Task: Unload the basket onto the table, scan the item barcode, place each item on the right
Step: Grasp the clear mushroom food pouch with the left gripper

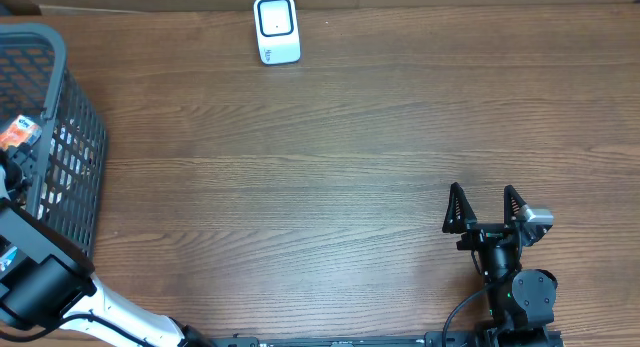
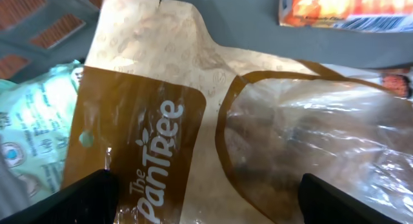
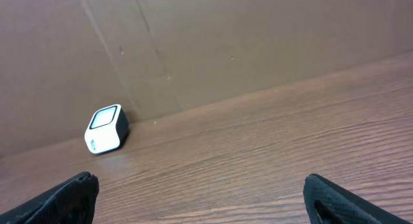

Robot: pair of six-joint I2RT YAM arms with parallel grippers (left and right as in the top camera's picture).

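The item, a brown "The Pantree" bag (image 2: 193,121) with a clear window, lies in the basket and fills the left wrist view. No barcode shows on it. My left gripper (image 2: 206,201) hovers close over the bag, open, one finger (image 2: 90,195) at each lower corner of the view and nothing gripped. In the overhead view the left arm (image 1: 40,277) shows, reaching into the basket (image 1: 70,107). The white scanner (image 1: 276,30) stands at the table's far edge, its window facing up. My right gripper (image 1: 483,195) is open and empty at the near right, pointing toward the scanner (image 3: 105,128).
The dark wire basket sits at the table's left edge. It also holds a green and white packet (image 2: 32,140) and an orange box (image 2: 348,8). A cardboard wall (image 3: 226,50) runs behind the scanner. Bare wooden tabletop (image 1: 330,177) lies between basket and right arm.
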